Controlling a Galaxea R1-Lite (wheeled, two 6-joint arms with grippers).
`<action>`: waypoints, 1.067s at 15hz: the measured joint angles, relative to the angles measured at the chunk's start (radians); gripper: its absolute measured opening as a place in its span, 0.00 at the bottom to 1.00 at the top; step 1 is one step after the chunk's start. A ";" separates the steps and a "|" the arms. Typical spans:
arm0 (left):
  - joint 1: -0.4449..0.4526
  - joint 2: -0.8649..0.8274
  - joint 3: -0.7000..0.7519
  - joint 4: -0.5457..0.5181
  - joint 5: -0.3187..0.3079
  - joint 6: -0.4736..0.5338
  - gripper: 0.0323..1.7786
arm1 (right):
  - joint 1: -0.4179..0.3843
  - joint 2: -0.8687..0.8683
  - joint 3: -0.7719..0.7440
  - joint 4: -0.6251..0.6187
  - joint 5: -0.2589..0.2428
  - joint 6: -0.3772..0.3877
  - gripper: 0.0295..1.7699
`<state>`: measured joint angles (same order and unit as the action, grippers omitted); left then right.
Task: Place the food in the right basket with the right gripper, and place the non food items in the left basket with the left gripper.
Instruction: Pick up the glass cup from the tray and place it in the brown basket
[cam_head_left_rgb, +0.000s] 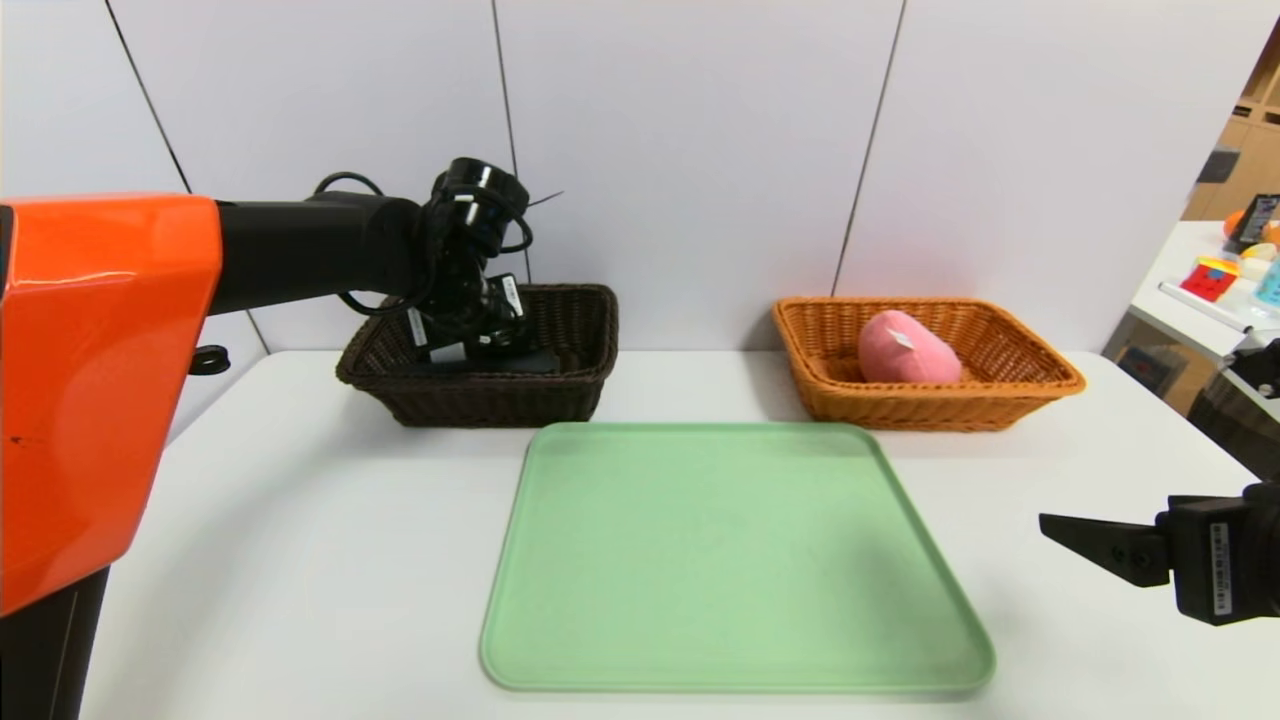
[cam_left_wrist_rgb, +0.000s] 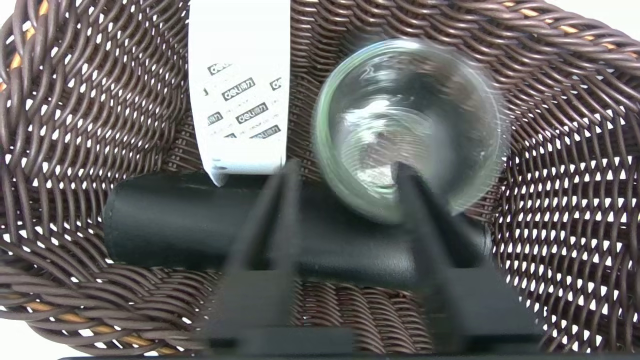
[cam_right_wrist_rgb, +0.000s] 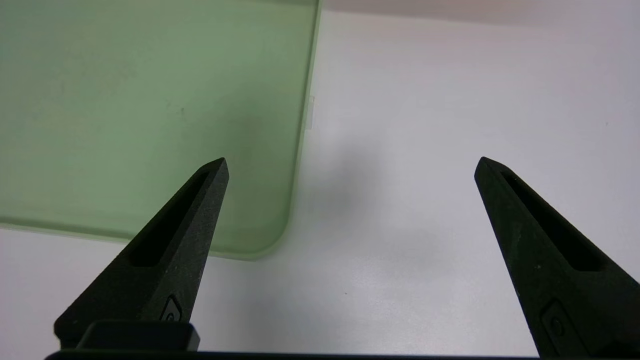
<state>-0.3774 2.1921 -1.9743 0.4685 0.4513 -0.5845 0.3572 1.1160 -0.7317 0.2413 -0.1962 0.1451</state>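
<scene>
On a white table (cam_head_left_rgb: 300, 520) before pale wall panels (cam_head_left_rgb: 690, 150), the left hand (cam_left_wrist_rgb: 345, 172) seems parted, the right hand (cam_right_wrist_rgb: 350, 162) released.

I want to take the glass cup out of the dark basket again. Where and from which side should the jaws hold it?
Grip the rim wall of the glass cup, one jaw inside and one outside, coming from above. Its round mouth faces up toward the left gripper, and the black case lies against it.

Green tray (cam_head_left_rgb: 735, 560) lies bare; left basket (cam_head_left_rgb: 575, 385) is crowded.
</scene>
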 joint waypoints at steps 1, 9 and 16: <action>0.000 -0.001 0.000 0.000 0.000 0.000 0.49 | 0.000 -0.001 0.001 0.000 -0.001 0.000 0.96; -0.027 -0.075 0.000 0.021 0.006 0.023 0.79 | 0.005 -0.002 0.005 0.000 -0.007 0.000 0.96; -0.075 -0.423 0.163 0.144 -0.079 0.550 0.89 | 0.001 -0.008 -0.076 0.079 -0.017 -0.105 0.96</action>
<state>-0.4526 1.7689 -1.8109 0.6128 0.3721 -0.0340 0.3583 1.1079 -0.8072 0.3204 -0.2136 0.0398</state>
